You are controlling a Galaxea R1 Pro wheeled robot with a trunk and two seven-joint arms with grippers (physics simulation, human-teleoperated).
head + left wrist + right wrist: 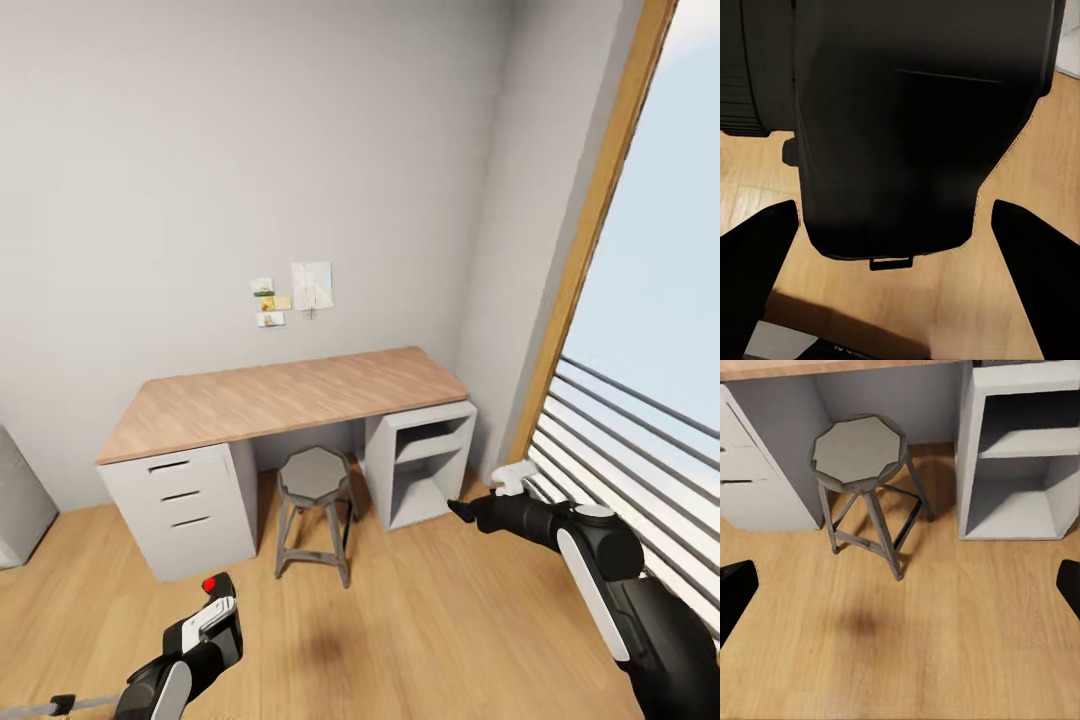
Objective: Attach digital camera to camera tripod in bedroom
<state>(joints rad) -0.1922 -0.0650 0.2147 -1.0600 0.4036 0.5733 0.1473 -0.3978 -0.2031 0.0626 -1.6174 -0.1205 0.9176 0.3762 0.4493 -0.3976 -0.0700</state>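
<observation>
Presently the left gripper (212, 620) is held low over the wood floor (430, 620), and the digital camera (215, 610) sits in it, its red button (210, 584) uppermost. In the left wrist view the camera body (922, 127) fills the space between the two dark fingers (754, 255), with its ribbed lens barrel (742, 67) off to one side; whether the finger pads actually bear on the body cannot be told from this angle.

The right gripper (458, 510) is carried out ahead at mid height, empty. Its fingertips (735, 589) appear at opposite edges of the right wrist view, spread wide with nothing between them but floor.

Ahead of both arms stands a desk (290, 395) with a wood top, against the grey-white wall (250, 150). A white drawer unit (185, 510) supports one end and an open shelf unit (420, 460) the other. A short grey stool (315, 475) stands on the floor between the two units, just in front of the desk. Small notes and a paper sheet (311, 285) are pinned to the wall above the desk. A tall wood-framed window (600, 200) with horizontal rails runs along the robot's right side.
</observation>
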